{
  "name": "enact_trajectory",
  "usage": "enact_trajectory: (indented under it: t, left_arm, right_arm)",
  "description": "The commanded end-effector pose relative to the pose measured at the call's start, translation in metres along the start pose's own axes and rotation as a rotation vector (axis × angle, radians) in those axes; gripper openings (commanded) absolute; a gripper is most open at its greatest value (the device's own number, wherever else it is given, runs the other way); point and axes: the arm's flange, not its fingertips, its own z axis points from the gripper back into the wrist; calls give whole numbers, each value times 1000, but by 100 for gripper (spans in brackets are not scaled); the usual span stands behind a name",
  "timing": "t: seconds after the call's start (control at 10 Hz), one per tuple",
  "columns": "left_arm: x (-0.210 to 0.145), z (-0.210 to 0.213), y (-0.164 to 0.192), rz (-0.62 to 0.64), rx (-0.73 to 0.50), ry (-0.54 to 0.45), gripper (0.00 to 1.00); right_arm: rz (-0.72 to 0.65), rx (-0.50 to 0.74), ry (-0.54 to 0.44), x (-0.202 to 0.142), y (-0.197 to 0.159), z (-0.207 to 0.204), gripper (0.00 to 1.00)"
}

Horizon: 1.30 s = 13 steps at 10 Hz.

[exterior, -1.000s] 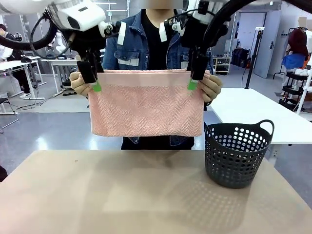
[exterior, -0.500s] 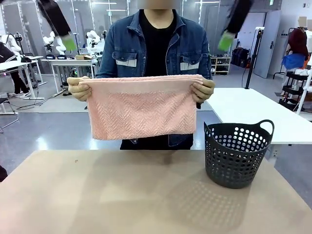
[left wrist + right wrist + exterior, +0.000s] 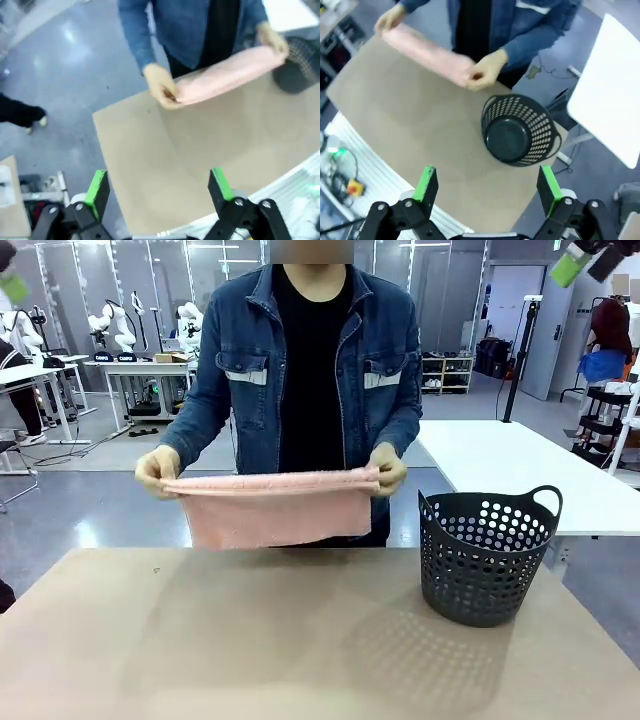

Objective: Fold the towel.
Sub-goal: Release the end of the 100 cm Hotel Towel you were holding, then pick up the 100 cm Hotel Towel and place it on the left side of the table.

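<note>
A person at the far side holds the salmon-pink towel (image 3: pixel 275 512) doubled over, one hand at each end of its top edge, just above the table's far edge. The lower edge hangs close to the tabletop (image 3: pixel 250 640). Both arms are raised high and well apart from it. A green fingertip (image 3: pixel 12 286) of my left gripper shows at the top left corner, and one (image 3: pixel 568 266) of my right gripper at the top right. In the left wrist view my left gripper (image 3: pixel 159 187) is open, looking down on the towel (image 3: pixel 230 72). My right gripper (image 3: pixel 487 187) is open too, high over the towel (image 3: pixel 427 52).
A dark perforated basket (image 3: pixel 487 555) with handles stands on the table's right side, empty (image 3: pixel 520 130). A white table (image 3: pixel 520 475) lies behind it to the right. The person's hands (image 3: pixel 158 472) stay on the towel.
Both grippers have lifted away from the towel's top corners, up and outward to the picture's corners. The person has lowered the towel from chest height towards the table.
</note>
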Motion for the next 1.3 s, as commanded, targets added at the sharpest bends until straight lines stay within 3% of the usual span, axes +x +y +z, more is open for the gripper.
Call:
enact_trajectory:
  t: [0.0,0.1,0.2,1.2]
  left_arm:
    - [-16,-17,-10,29,37,-8,100]
    - [-15,-19,-12,-15,22,1,100]
    - [-12,-5,4,26,15,-1,100]
    - [-12,-5,4,26,15,-1,100]
  right_arm:
    - [-21,-15,-29,-20,14,-20,100]
    - [-20,-21,-8,-19,11,-20,100]
    - [-18,-14,-25,-10,2,-3,100]
    - [-18,-14,-25,-10,2,-3,100]
